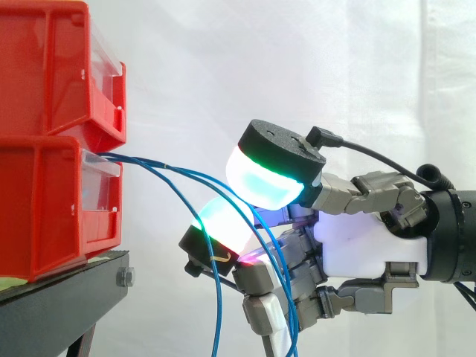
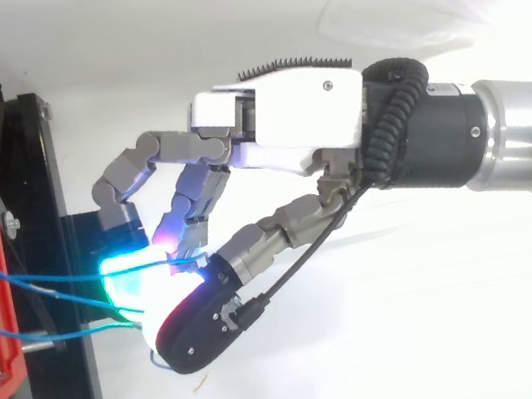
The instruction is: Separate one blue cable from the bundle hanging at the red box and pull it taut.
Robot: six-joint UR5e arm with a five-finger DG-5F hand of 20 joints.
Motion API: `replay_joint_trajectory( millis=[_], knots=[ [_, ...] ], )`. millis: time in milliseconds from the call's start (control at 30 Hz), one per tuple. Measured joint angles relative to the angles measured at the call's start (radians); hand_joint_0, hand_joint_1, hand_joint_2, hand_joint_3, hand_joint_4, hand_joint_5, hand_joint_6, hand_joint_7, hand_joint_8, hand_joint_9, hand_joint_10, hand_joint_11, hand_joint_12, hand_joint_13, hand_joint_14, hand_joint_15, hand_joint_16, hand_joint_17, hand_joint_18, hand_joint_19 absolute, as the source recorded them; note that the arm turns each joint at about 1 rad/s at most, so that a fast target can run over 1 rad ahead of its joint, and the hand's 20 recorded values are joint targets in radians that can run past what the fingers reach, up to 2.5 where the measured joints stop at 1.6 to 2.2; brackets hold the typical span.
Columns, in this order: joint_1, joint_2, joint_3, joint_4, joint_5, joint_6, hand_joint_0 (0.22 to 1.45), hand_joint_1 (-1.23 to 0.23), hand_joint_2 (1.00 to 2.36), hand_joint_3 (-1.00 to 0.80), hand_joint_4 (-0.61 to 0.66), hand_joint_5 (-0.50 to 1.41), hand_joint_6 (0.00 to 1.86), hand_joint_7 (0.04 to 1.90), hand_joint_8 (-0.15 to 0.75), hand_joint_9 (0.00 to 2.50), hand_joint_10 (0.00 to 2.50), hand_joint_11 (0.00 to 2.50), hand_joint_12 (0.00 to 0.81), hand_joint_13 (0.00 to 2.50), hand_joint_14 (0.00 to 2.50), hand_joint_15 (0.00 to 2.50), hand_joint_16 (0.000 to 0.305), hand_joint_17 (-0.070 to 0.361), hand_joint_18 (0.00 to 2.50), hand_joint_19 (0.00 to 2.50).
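Pinching blue cable point(image 1: 160, 164) in curled hand point(image 1: 364, 238) off red box's point(image 1: 44, 208) front edge; could drag along a second strand point(image 1: 195, 181) seemingly caught between same pads point(image 1: 264, 178).

Blue cables point(image 1: 186, 172) stretch from the red bins point(image 1: 44, 193), stacked at the front edge of the black stand point(image 1: 67, 297), into the curled fingers of the hand point(image 1: 364, 238), crossing the gap between them. The bins wall off that side. Open room lies above the hand, before the white curtain point(image 1: 223, 59).

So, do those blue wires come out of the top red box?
No, the blue wires leave the front of the lower red box and run to the hand.
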Motion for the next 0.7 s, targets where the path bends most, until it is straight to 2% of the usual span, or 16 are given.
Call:
replay_joint_trajectory(
  millis=[100,200,267,400,467,533,700],
  knots=[
    [0.000,0.000,0.000,0.001,0.000,0.000,0.67,-0.82,1.00,-0.50,-0.02,-0.16,0.86,1.22,0.313,1.11,0.02,1.00,0.379,1.11,0.03,0.79,0.043,0.098,0.96,0.68],
    [0.000,0.000,0.000,0.002,0.000,0.000,0.68,-0.87,1.02,-0.31,-0.09,-0.18,0.89,1.24,0.310,1.09,0.02,1.00,0.377,1.11,0.03,0.78,0.044,0.099,0.96,0.68],
    [0.000,0.000,0.000,0.003,0.000,0.000,0.69,-0.88,1.02,-0.26,-0.13,-0.19,0.90,1.25,0.312,1.08,0.02,1.00,0.378,1.11,0.03,0.79,0.044,0.099,0.96,0.68],
    [0.000,0.000,0.000,0.003,0.000,0.000,0.75,-0.91,1.02,-0.28,-0.11,-0.21,0.90,1.25,0.301,1.06,0.02,0.98,0.377,1.11,0.03,0.78,0.044,0.099,0.96,0.67],
    [0.000,0.000,0.000,0.004,0.000,0.000,0.78,-0.90,1.01,-0.35,-0.11,-0.21,0.90,1.21,0.299,1.06,0.02,0.98,0.372,1.11,0.03,0.80,0.043,0.098,0.95,0.68],
    [0.000,0.000,0.000,0.004,0.000,0.000,0.79,-0.89,1.01,-0.41,-0.08,-0.21,0.90,1.15,0.296,1.07,0.02,1.00,0.371,1.13,0.03,0.81,0.042,0.096,0.96,0.68],
    [0.000,0.000,-0.001,0.005,0.000,0.000,0.75,-0.88,1.00,-0.46,-0.01,-0.21,0.88,1.19,0.304,1.11,0.02,1.04,0.375,1.15,0.03,0.82,0.042,0.095,0.98,0.66]
  ],
)
